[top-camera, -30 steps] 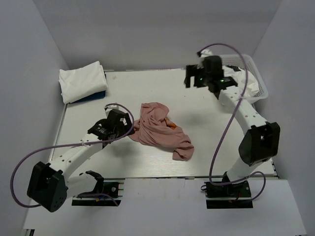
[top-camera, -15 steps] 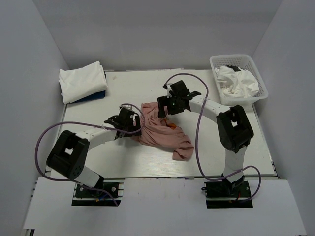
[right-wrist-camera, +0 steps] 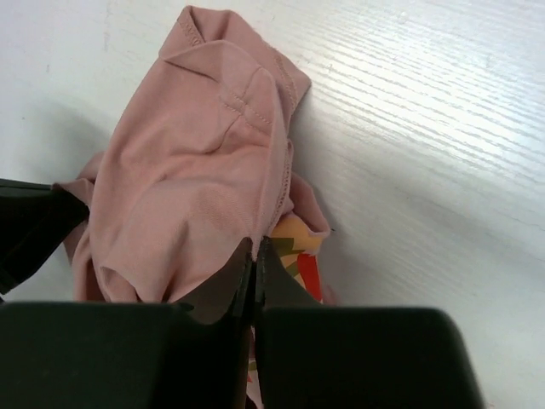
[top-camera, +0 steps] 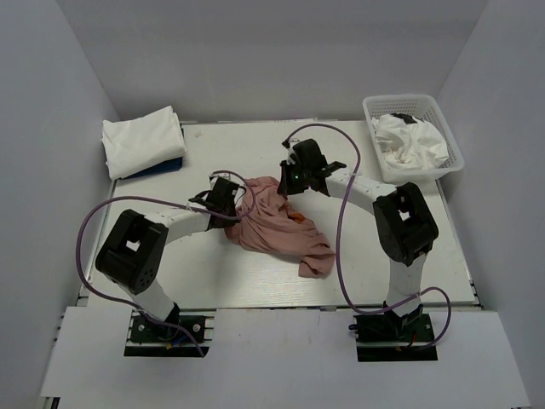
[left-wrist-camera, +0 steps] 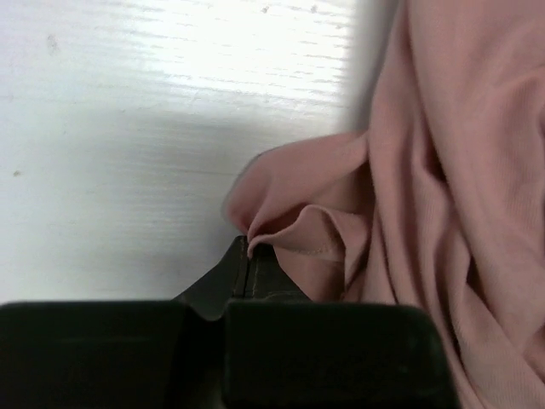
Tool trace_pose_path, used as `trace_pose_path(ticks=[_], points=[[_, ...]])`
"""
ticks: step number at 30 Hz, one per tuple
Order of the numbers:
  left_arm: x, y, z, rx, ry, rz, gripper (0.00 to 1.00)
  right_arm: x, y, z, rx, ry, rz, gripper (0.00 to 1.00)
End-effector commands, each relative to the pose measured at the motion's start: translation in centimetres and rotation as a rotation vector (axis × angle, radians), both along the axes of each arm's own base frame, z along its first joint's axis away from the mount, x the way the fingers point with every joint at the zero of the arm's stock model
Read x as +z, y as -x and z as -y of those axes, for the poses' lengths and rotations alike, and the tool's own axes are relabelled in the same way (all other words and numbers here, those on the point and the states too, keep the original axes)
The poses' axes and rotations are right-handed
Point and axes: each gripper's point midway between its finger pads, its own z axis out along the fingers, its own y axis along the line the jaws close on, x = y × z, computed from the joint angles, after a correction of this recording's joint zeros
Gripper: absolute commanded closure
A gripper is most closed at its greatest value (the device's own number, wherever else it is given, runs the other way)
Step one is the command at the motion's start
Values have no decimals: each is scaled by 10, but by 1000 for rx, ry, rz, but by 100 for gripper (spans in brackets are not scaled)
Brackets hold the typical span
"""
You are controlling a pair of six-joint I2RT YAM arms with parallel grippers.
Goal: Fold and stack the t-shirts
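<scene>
At the pink t-shirt's [top-camera: 274,230] left edge, left gripper [left-wrist-camera: 249,254], open before, now pinches fabric; right gripper [right-wrist-camera: 255,245], earlier near the basket [top-camera: 453,158], clamps the far edge.

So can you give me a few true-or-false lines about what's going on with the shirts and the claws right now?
1. The left claw and right claw are both pinched shut on the pink shirt. True.
2. The pink shirt lies neatly folded flat. False: it is a crumpled heap in the middle of the table.
3. The white basket is empty. False: it holds bunched white clothes.
4. A folded white shirt sits in the far left corner on top of a blue one. True.
</scene>
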Motion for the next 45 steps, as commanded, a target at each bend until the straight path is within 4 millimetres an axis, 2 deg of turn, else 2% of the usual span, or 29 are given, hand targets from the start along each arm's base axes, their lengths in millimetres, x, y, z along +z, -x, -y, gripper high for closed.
trace_pose_path(ticks=[1, 3, 6, 7, 8, 9, 10, 11, 13, 14, 16, 18, 23, 24, 25, 26, 27, 28, 29, 31, 33, 34, 37, 39, 40, 41, 43, 44, 45], points=[[11, 0, -16, 85, -68, -24, 100, 47, -12, 8, -52, -16, 138, 100], [46, -15, -31, 198, -119, 51, 100, 59, -18, 20, -87, 21, 199, 100], [110, -19, -53, 313, -173, 179, 100, 121, -34, 71, -282, 127, 394, 100], [123, -14, -59, 347, -175, 193, 100, 146, -32, 83, -314, 133, 453, 100], [139, -13, -64, 363, -170, 228, 100, 156, -31, 92, -342, 142, 483, 100], [173, -10, -73, 399, -144, 312, 100, 187, -30, 113, -410, 168, 566, 100], [188, -7, -77, 415, -125, 353, 100, 201, -27, 120, -419, 182, 604, 100], [204, -3, -81, 427, -104, 388, 100, 242, -13, 134, -452, 135, 681, 100], [246, 11, -90, 439, -38, 491, 100, 271, -6, 154, -503, 152, 766, 100], [266, 13, -93, 434, -11, 542, 100, 305, 11, 170, -543, 109, 832, 100], [299, 23, -97, 425, 43, 618, 100, 337, 23, 185, -570, 103, 916, 100], [344, 39, -104, 408, 116, 721, 100, 388, 49, 206, -608, 41, 1015, 100], [428, 81, -132, 448, 221, 896, 100, 478, 103, 250, -681, -28, 1198, 100], [437, 89, -136, 459, 249, 913, 100, 490, 114, 258, -698, -44, 1225, 100], [449, 102, -145, 473, 273, 947, 100, 518, 131, 271, -729, -88, 1278, 100], [467, 114, -153, 490, 306, 991, 100, 527, 137, 276, -730, -69, 1303, 100], [479, 128, -161, 493, 332, 1031, 100, 553, 155, 291, -767, -109, 1350, 100], [487, 132, -161, 479, 345, 1046, 100, 560, 161, 298, -785, -92, 1368, 100], [504, 150, -171, 488, 389, 1096, 100, 564, 165, 309, -827, -65, 1371, 100], [512, 166, -183, 515, 404, 1126, 100, 586, 184, 328, -887, -81, 1416, 100], [516, 182, -198, 562, 421, 1150, 100, 593, 195, 343, -945, -69, 1435, 100], [516, 182, -199, 571, 417, 1151, 100, 596, 201, 349, -964, -74, 1447, 100], [507, 174, -200, 597, 374, 1123, 100, 588, 192, 349, -994, -31, 1438, 100], [490, 163, -202, 670, 339, 1062, 100, 567, 174, 348, -1041, 51, 1387, 100], [481, 156, -202, 698, 313, 1033, 100, 567, 165, 346, -1073, 60, 1396, 100], [462, 144, -202, 757, 265, 981, 100, 553, 155, 342, -1072, 119, 1381, 100], [441, 133, -198, 799, 228, 929, 100, 511, 122, 328, -1091, 213, 1327, 100], [419, 123, -195, 833, 201, 892, 100, 494, 106, 320, -1080, 248, 1295, 100], [406, 116, -191, 829, 171, 863, 100, 447, 76, 303, -1033, 348, 1222, 100]])
